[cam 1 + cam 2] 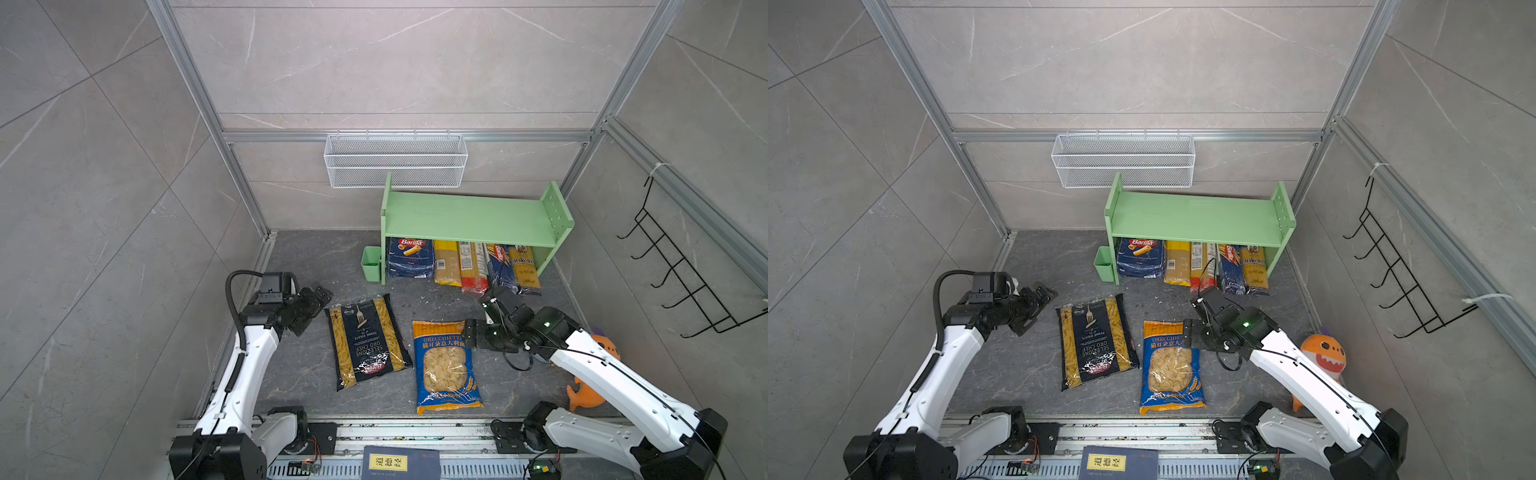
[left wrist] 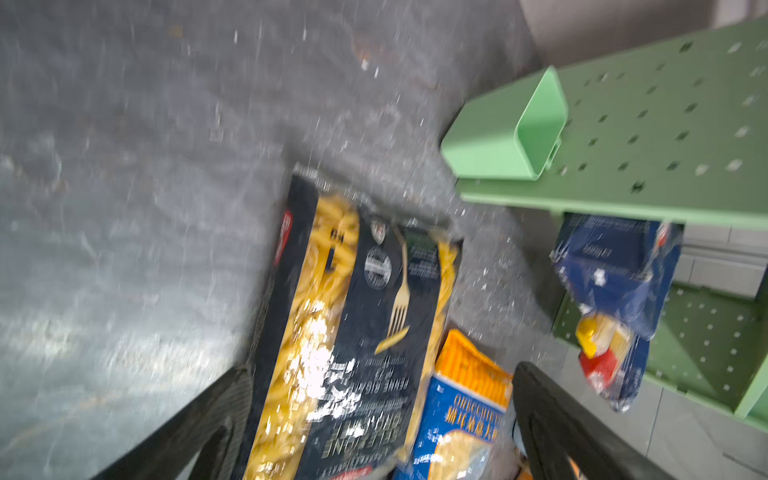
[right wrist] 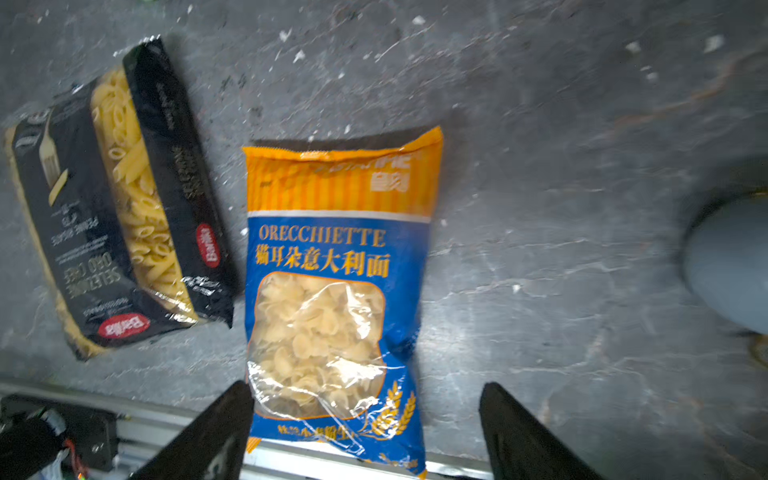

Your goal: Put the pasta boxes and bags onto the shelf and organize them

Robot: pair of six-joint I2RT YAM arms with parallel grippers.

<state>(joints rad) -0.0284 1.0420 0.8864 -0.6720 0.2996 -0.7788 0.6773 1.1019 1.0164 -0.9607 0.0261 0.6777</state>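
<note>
The left gripper (image 1: pixel 316 309) is gaping wide and empty beside the black penne bag (image 1: pixel 365 340), and the right gripper (image 3: pixel 365 415) is hanging open over the orecchiette bag (image 1: pixel 446 365). Both bags are lying flat, side by side, in front of the green shelf (image 1: pixel 469 216). The Barilla carton (image 1: pixel 409 257) and the spaghetti packs (image 1: pixel 471 268) are sitting under its top board.
</note>
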